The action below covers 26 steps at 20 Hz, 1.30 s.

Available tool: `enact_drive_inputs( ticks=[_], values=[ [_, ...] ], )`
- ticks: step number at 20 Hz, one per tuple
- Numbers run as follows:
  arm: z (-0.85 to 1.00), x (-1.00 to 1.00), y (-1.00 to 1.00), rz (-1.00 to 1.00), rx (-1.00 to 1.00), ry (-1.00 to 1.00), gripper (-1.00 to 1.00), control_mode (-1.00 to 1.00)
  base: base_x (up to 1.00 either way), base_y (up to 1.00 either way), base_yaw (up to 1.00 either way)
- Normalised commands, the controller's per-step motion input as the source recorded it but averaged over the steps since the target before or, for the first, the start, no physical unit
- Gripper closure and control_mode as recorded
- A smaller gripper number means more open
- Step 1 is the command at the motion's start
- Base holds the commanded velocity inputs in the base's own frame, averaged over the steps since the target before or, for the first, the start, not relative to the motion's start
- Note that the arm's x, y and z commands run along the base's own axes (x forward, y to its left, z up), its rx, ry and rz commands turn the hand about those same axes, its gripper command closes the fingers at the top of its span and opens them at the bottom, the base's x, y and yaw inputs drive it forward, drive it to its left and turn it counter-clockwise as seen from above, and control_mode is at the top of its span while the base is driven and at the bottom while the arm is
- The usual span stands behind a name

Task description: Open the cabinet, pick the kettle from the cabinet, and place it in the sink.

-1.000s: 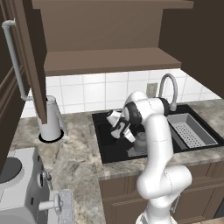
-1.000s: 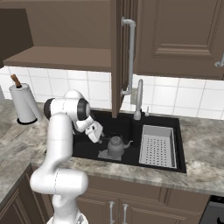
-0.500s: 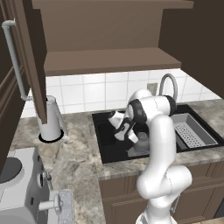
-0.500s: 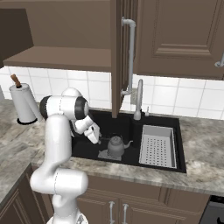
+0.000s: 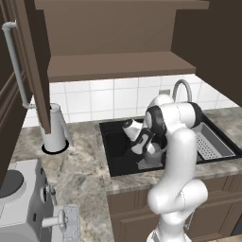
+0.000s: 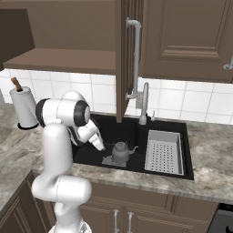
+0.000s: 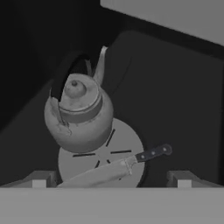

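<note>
Just ahead of the end effector [image 7: 111, 177], the kettle [image 7: 78, 114] stands upright in the sink [image 6: 132, 129]. Its fingers are spread wide, released. A knife [image 7: 118, 167] lies between them and the kettle.

My left base camera sits behind me on my left, looking forward and down across the counter [image 5: 80, 165] at the sink [image 5: 118, 151]. My right base camera mirrors it, sharing that sink [image 6: 132, 132] and kettle [image 6: 121, 151]. My hand camera looks down close on the kettle [image 7: 78, 113] over the drain [image 7: 118, 153].
</note>
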Motion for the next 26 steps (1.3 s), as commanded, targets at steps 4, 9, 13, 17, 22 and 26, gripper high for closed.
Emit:
enact_drive_inputs(
  ticks=[4,9,13,17,22,26],
  values=[
    [0.36,-0.07,0.0,0.15,0.05,0.0,-1.0,-1.0,0.0,0.0,0.0],
    [0.35,-0.12,0.0,0.17,0.03,0.02,-1.0,-1.0,0.0,0.0,0.0],
    [0.29,-0.19,0.0,0.19,0.01,0.03,-1.0,-1.0,0.0,0.0,0.0],
    [0.27,-0.2,0.0,0.22,0.01,0.01,-1.0,-1.0,0.0,0.0,0.0],
    [0.3,-0.2,0.03,0.22,0.06,0.0,-1.0,-1.0,0.0,0.0,0.0],
    [0.34,-0.16,0.06,0.22,0.08,0.0,-1.0,-1.0,0.0,0.0,0.0]
  ],
)
